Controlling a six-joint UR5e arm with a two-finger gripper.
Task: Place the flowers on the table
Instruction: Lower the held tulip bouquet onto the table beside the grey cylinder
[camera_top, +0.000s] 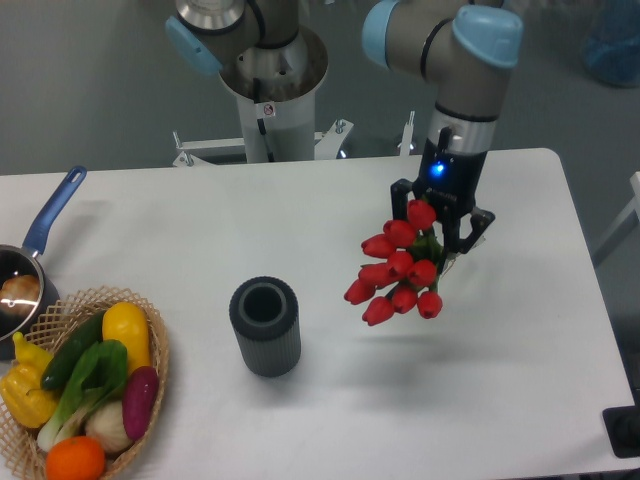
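Observation:
The flowers (396, 268), a bunch of red tulips with green stems, hang tilted in the air above the right half of the white table (300, 215), heads pointing down and to the left. My gripper (441, 232) is shut on the stems at the bunch's upper right end. The stem ends stick out to the right past the fingers. The tulip heads are clear of the tabletop; their shadow lies on the table below them.
A dark grey ribbed cylinder vase (265, 326) stands upright left of the flowers. A wicker basket (155, 345) of vegetables sits at the front left corner. A blue-handled pot (25, 275) is at the left edge. The robot base (272, 90) stands behind the table.

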